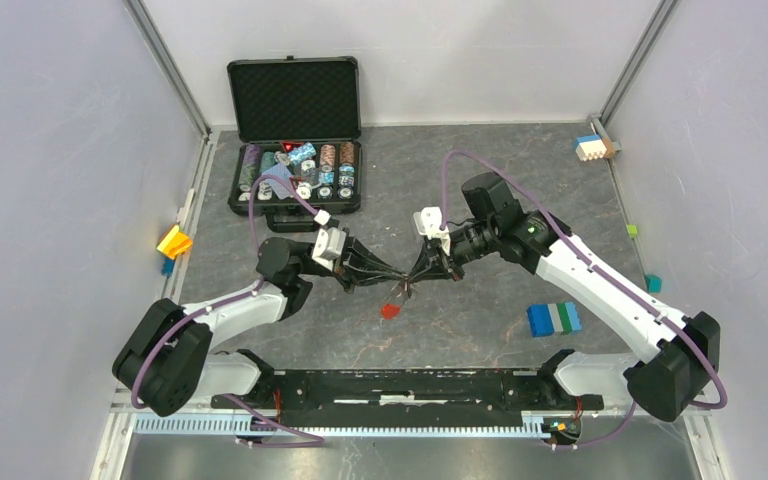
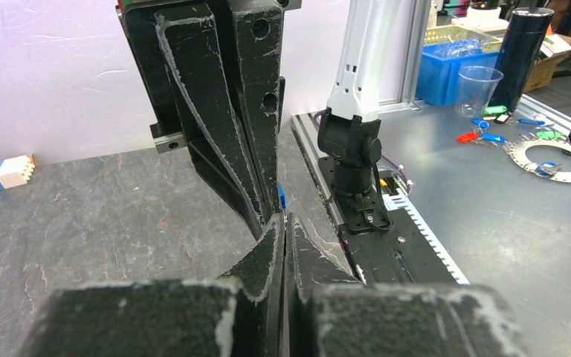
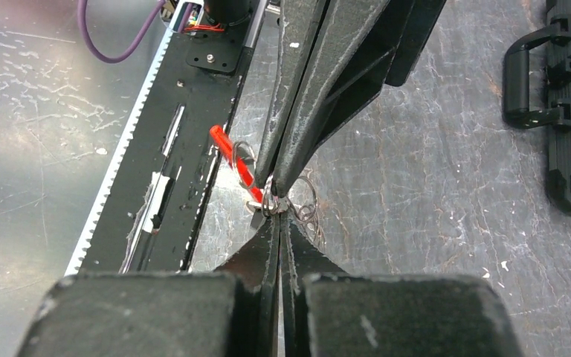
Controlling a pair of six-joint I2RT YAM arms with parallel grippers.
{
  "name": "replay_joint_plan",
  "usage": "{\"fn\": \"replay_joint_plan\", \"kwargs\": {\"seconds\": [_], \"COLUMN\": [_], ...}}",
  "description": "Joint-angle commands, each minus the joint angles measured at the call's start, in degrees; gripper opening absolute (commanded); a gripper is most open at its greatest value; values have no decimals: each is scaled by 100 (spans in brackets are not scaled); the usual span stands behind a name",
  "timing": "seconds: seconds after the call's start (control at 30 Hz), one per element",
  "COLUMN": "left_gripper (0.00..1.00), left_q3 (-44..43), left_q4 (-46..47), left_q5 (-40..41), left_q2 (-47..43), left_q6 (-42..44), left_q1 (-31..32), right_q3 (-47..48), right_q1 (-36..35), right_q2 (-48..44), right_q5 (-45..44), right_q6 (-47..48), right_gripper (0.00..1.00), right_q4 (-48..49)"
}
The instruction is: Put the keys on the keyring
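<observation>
Left hand (image 3: 279, 178) and right hand (image 3: 279, 223) both pinch tight on the keyring (image 3: 306, 206); we see a red key hanging from it.

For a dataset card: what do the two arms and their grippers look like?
The left arm and right arm have white shells, black joints and a purple cable each. The left gripper and right gripper have long black tapered fingers scuffed whitish.
</observation>
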State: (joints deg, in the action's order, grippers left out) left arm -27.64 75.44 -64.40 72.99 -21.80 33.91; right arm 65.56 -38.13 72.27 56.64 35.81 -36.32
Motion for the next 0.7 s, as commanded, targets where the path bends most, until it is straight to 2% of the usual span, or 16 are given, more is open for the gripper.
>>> {"fn": "replay_joint_plan", "kwargs": {"seconds": [0.0, 0.67], "left_gripper": [2, 2], "left_q3": [-23, 13], "left_q4": [475, 441], "left_q5": [-87, -313], "left_q2": [-118, -177], "left_q6": [-216, -189], "left_q1": [119, 190], "right_q3": [-93, -16], "right_q1": [-28, -54], "right_q2": [-36, 125], "right_q5": [136, 171], "right_q6": [16, -46], "right_gripper": [0, 0], "right_q4": [372, 563]}}
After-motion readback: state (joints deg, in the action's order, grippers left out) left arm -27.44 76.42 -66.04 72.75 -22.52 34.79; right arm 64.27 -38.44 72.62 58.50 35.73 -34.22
